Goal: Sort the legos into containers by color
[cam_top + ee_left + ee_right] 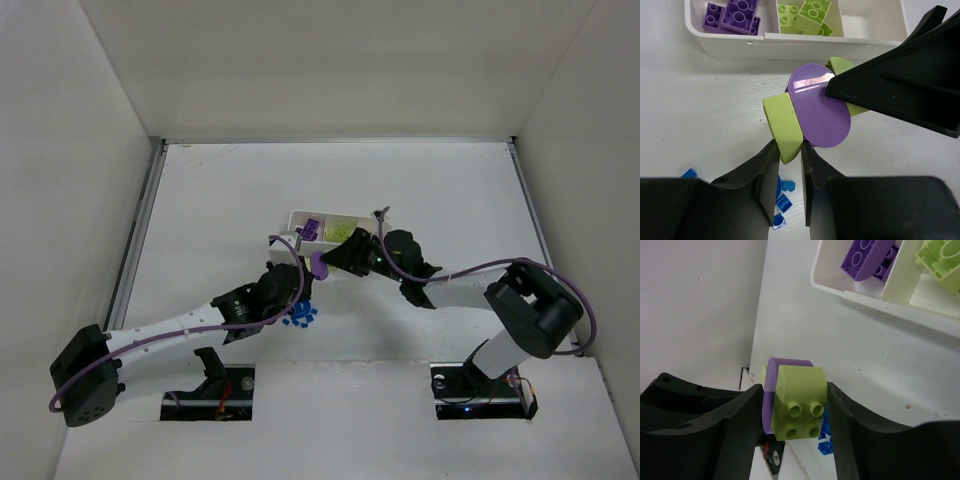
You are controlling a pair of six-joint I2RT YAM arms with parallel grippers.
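A stuck stack hangs between both grippers: a purple rounded piece (820,112) between two yellow-green bricks (782,125). My left gripper (789,152) is shut on the near yellow-green brick. My right gripper (795,400) is closing on the other yellow-green brick (800,400), with the purple piece (771,390) behind it. From above, the stack (319,265) sits just in front of the white tray (296,216). The tray (790,42) holds purple bricks (735,15) in its left compartment and yellow-green bricks (807,17) in the middle one. Its right compartment (870,20) shows nothing inside.
Several tiny blue pieces (300,316) lie on the table under the left wrist, also seen between the left fingers (780,200) and below the right gripper (826,432). White walls enclose the table on three sides.
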